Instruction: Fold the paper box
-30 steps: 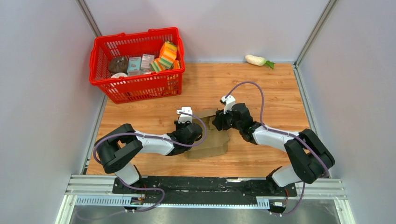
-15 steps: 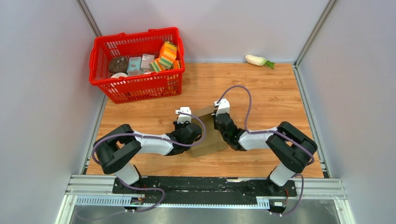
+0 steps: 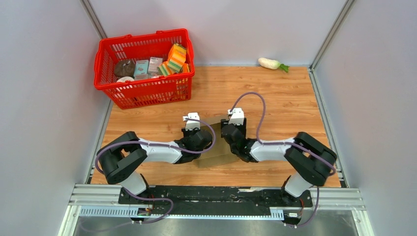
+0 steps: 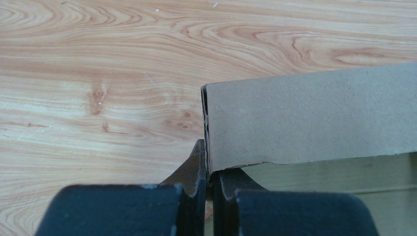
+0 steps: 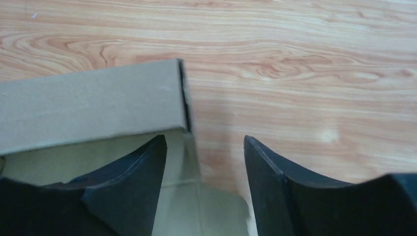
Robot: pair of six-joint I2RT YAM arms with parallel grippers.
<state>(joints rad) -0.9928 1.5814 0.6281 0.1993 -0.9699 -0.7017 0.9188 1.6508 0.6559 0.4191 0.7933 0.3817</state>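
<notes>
Jaws of left gripper (image 4: 209, 172) pinch the paper box (image 4: 314, 118) wall, likely steadying it; right gripper (image 5: 204, 160) straddles its corner, parted.

Overhead; wrists close on paper box (image 4: 314, 118)

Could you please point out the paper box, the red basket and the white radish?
paper box (image 4: 305, 118): left wrist view, raised side wall.
red basket (image 3: 147, 96): top external view, front wall.
white radish (image 3: 269, 63): top external view, white body.

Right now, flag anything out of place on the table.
A white radish lies alone at the table's far right edge, well apart from the red basket holding the other groceries. Nothing looks spilled or damaged.
</notes>
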